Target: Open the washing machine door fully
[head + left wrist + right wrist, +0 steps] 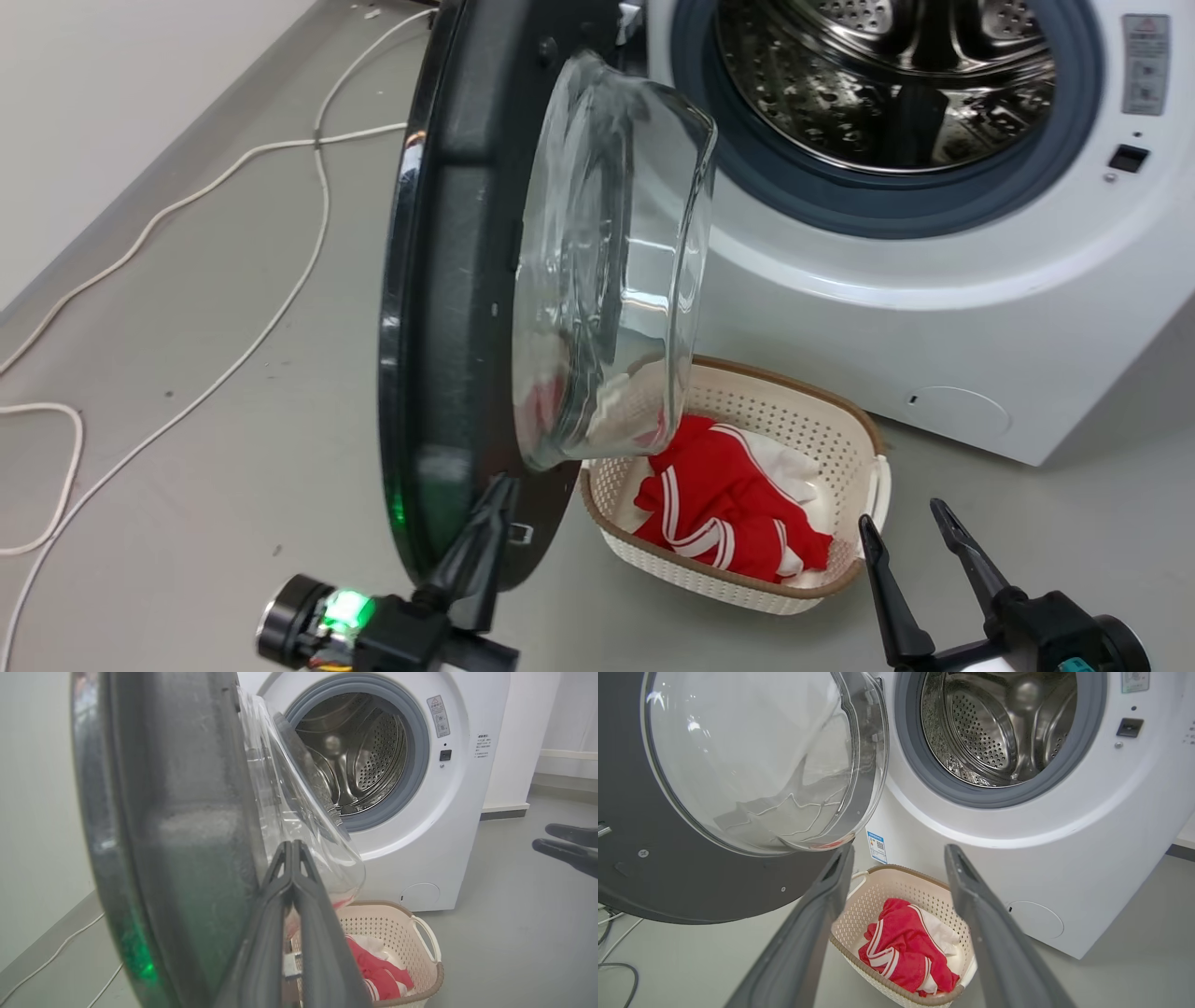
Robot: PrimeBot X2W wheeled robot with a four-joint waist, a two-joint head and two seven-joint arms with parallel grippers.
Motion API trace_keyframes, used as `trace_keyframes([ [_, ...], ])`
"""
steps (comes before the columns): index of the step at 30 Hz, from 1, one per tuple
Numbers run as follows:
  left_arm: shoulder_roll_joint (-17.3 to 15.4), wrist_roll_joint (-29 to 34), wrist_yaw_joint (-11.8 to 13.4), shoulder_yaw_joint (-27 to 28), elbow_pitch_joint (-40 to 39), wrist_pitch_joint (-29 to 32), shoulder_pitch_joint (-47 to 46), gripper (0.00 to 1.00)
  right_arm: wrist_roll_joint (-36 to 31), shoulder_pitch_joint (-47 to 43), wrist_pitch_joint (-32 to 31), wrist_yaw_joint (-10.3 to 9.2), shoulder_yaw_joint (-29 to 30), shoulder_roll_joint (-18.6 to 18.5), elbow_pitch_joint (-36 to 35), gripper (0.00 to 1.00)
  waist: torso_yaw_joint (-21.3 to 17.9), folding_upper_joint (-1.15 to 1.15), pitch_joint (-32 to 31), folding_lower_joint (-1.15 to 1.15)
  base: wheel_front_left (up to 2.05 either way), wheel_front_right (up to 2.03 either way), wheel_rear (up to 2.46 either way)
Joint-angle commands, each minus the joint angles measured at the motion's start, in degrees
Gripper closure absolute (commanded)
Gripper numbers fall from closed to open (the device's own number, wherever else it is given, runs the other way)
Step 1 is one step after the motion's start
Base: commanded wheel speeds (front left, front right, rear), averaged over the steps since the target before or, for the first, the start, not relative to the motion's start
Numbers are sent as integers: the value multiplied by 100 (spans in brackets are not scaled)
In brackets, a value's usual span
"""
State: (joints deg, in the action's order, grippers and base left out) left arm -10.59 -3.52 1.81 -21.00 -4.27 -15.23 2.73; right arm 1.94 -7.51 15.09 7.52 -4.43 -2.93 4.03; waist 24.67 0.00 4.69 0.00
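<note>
In the head view the washing machine door (pixel 448 280) stands swung out from the white washing machine (pixel 934 345), seen nearly edge-on, its glass bowl bulging to the right and the steel drum (pixel 887 84) laid bare behind it. The left gripper (pixel 499 495) sits at the door's lower inner rim, fingers pressed together. The right gripper (pixel 901 518) hangs well apart from the door, fingers spread, with nothing between them. A basket (pixel 840 411) holding a red and white cloth (pixel 719 504) stands on the floor (pixel 187 327) before the machine, and white cables (pixel 280 308) trail off to the left. In the left wrist view the fingers (pixel 275 896) meet at their tips just beside the glass bowl, clamping nothing that can be seen. In the right wrist view the fingers (pixel 817 924) are wide apart and empty, framing the basket below the open door.
</note>
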Motion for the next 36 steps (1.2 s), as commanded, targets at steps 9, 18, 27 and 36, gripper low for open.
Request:
trace_keyframes([
  [9, -7, -219, 135, 844, 204, 20, 191, 100, -132, 138, 11, -6, 4, 9, 13, 0, 194, 0, 142, 0, 0, 0, 0],
  [18, 98, -463, -27, 1939, 496, 21, -72, 100, -293, 219, 11, -6, 4, 8, 28, 0, 86, 0, 403, 0, 0, 0, 0],
  [27, 284, -631, -348, 3100, 972, 15, -680, 100, -459, 417, 11, -6, 33, 6, -1, 0, -97, 0, 774, 0, 0, 0, 0],
  [36, 290, -555, -639, 4072, 1622, 13, -1363, 100, -562, 543, 11, -6, 37, 6, 34, 0, -295, 0, 926, 0, 0, 0, 0],
])
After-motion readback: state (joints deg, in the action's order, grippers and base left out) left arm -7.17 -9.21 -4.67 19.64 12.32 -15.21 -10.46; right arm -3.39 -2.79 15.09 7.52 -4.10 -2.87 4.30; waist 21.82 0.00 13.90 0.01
